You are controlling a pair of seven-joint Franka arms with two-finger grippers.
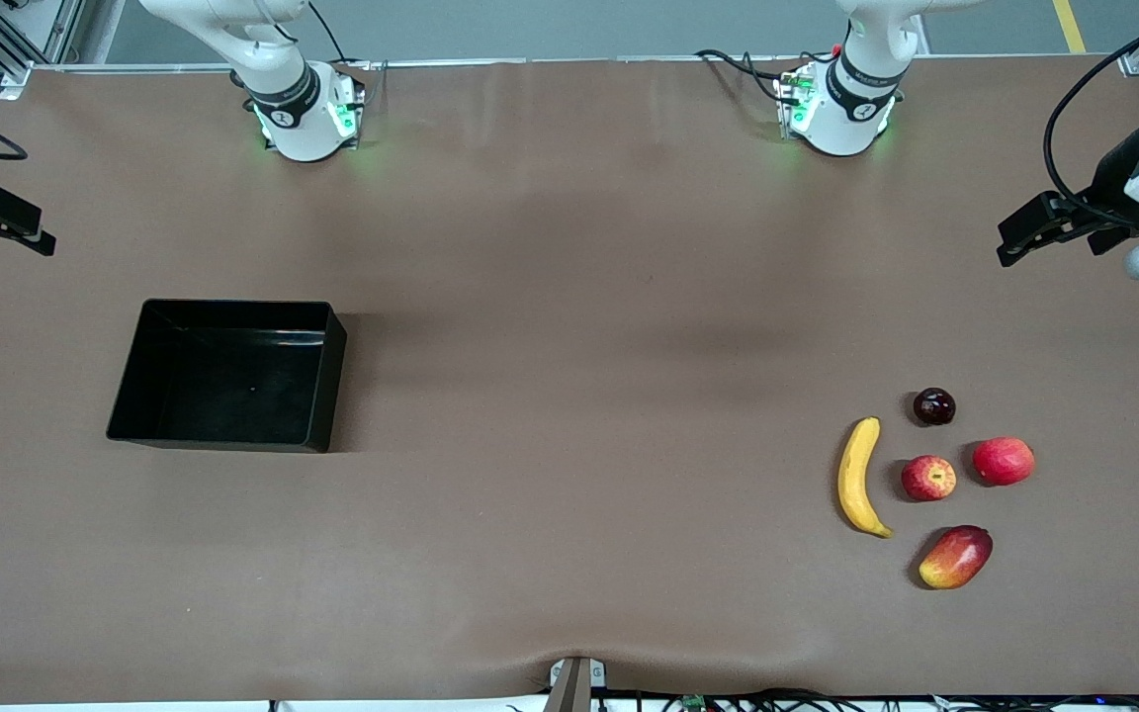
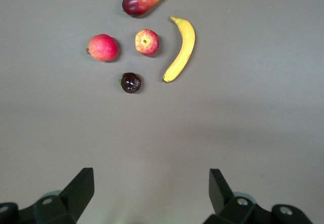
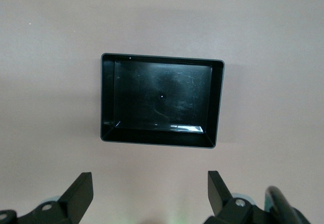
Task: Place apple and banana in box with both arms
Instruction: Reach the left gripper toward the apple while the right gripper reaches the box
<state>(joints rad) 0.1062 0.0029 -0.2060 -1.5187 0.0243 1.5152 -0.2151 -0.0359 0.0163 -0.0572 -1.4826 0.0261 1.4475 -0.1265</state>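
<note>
**Q:** How are the surface and the room described?

**A:** The bench (image 1: 569, 346) is covered by a plain brown mat, slightly rippled along the edge nearest the front camera. A grey floor strip is seen past the arm bases, and cables are seen at that same nearest edge.

**Q:** How many items are counted?

**A:** Two arms, one box and five fruits are counted. One banana (image 1: 858, 477), one apple (image 1: 928, 478), one pinkish-red round fruit (image 1: 1004, 461), one red-yellow oblong fruit (image 1: 956, 557) and one small dark fruit (image 1: 934, 406) are present; the last is probably a plum, though its kind is not clearly resolved.

**Q:** Where are the task items located?

**A:** The fruits are grouped toward the left arm's end of the bench. The apple is placed at the middle of the group, just beside the banana and apart from it. The dark fruit lies farther from the front camera than the apple, the oblong fruit nearer. The box (image 1: 134, 381), black and open-topped, is set toward the right arm's end, well apart from the fruits. Nothing is seen inside it.

**Q:** What is the state of each pincer?

**A:** The left pincer (image 2: 151, 193) is held wide, with nothing between its fingers, raised at the left arm's end of the bench. The right pincer (image 3: 149, 193) is likewise spread wide and unloaded, raised at the right arm's end of the bench.
</note>
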